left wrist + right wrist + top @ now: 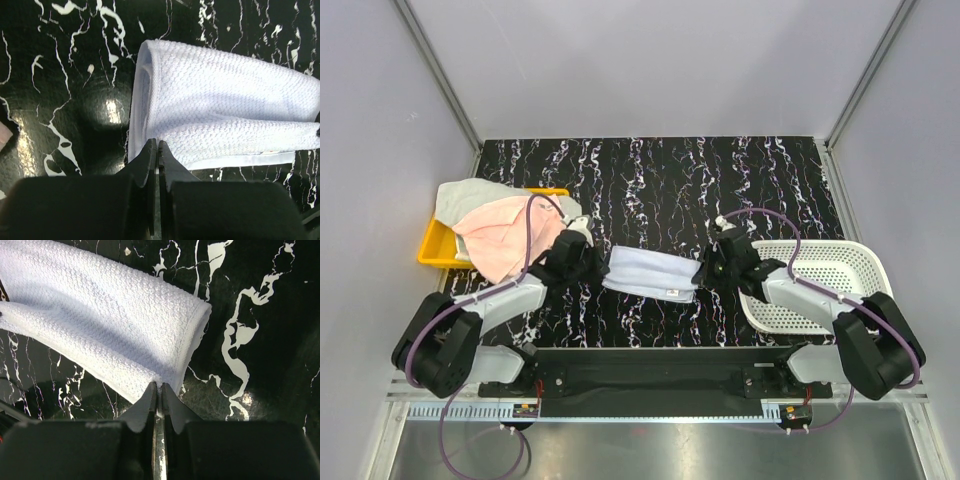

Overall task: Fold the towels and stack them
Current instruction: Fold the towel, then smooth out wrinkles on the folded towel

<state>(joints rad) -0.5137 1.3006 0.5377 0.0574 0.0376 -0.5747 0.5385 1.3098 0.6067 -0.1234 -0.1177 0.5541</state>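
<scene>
A pale blue towel (650, 272) lies folded in a long band on the black marbled table between my two grippers. My left gripper (603, 266) is shut at the band's left end; in the left wrist view its tips (157, 145) pinch the near left corner of the towel (225, 100). My right gripper (703, 270) is shut on the right end; in the right wrist view its tips (158, 386) pinch the near corner of the towel (100, 320). A pale pink towel (500, 238) and a whitish one (470, 195) lie heaped at the left.
A yellow plastic tray (432, 246) sits under the heap at the left edge. A white mesh basket (825, 285) stands at the right, beside my right arm. Grey walls close in the table on three sides.
</scene>
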